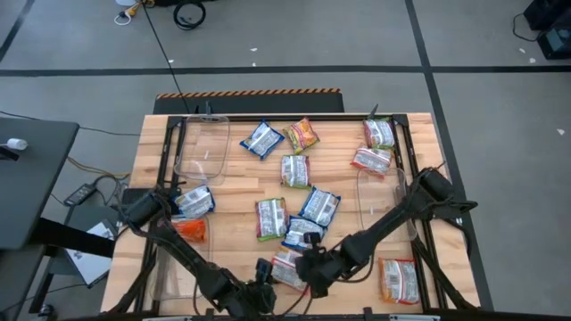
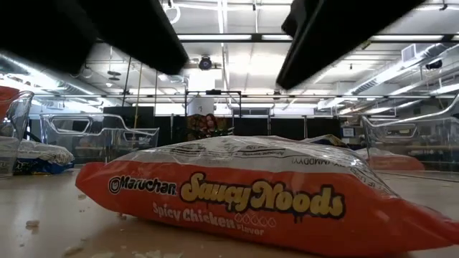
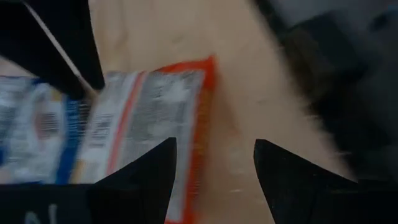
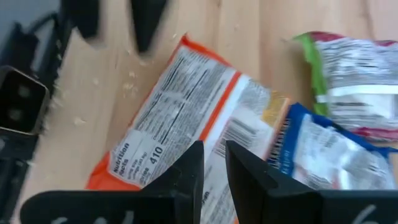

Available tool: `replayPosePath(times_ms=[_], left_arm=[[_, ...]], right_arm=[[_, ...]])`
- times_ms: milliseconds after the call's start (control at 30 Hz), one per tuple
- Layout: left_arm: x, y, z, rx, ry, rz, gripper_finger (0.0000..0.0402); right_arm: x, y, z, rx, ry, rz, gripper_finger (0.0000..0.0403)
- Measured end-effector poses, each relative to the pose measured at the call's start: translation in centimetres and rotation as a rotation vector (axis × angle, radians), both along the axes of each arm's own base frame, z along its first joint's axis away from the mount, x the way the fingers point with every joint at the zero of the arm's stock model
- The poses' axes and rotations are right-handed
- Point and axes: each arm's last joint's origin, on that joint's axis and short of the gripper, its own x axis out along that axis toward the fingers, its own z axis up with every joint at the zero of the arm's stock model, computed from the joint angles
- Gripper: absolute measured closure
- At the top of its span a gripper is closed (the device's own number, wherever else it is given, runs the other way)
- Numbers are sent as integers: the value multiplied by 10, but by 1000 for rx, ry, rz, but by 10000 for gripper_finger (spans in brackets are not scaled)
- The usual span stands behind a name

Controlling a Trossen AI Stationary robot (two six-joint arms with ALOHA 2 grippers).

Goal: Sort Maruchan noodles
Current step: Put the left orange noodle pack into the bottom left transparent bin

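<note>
Maruchan noodles lie scattered over the wooden counter [image 1: 419,178], about a dozen flat packets in blue-white, orange-red and green-pink-yellow. One orange-red packet [image 1: 287,267] lies label-down at the near edge, directly under both pincers. The right pincer [image 4: 213,171] hangs over this packet [image 4: 180,115], its fingers drawn close together with only a narrow gap, gripping nothing. The left pincer [image 3: 214,168] sits just beside it, released, fingers partly open above the same packet's [image 3: 155,118] orange edge and bare wood. A blue-white packet [image 4: 323,158] overlaps the orange-red one just beyond the right pincer, with a green-pink one [image 4: 354,81] farther out. Clear bins [image 1: 201,147] stand at both sides, well apart from the pincers.
</note>
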Motion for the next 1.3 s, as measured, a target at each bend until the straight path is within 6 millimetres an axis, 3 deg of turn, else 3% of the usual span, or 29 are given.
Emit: replayPosePath(times_ms=[200, 367, 500, 633, 800, 933, 1067, 1167, 1300], left_arm=[[7, 6, -25, 114, 33, 11, 182], [9, 7, -50, 299, 58, -35, 182], [15, 12, -56, 309, 62, -9, 195], [22, 19, -57, 284, 52, 40, 254], [30, 21, -46, 272, 90, 65, 367], [35, 23, -7, 204, 208, 67, 384], [27, 26, 70, 92, 264, 53, 380], [9, 40, 121, -70, 316, 72, 385], [-35, 59, 178, -220, 315, 124, 386]], right_arm=[[-20, 9, 26, 19, -38, -16, 330], [-33, 20, 33, 64, -56, -53, 330], [-41, 31, 34, 99, -57, -59, 330], [-48, 41, 54, 114, -71, -55, 330], [-60, 40, 94, 86, -84, -55, 330], [-68, 34, 122, 105, -110, -56, 330], [-73, 30, 135, 132, -141, -54, 330], [-72, 29, 136, 115, -157, -54, 330], [-65, 31, 132, 97, -180, -45, 330]])
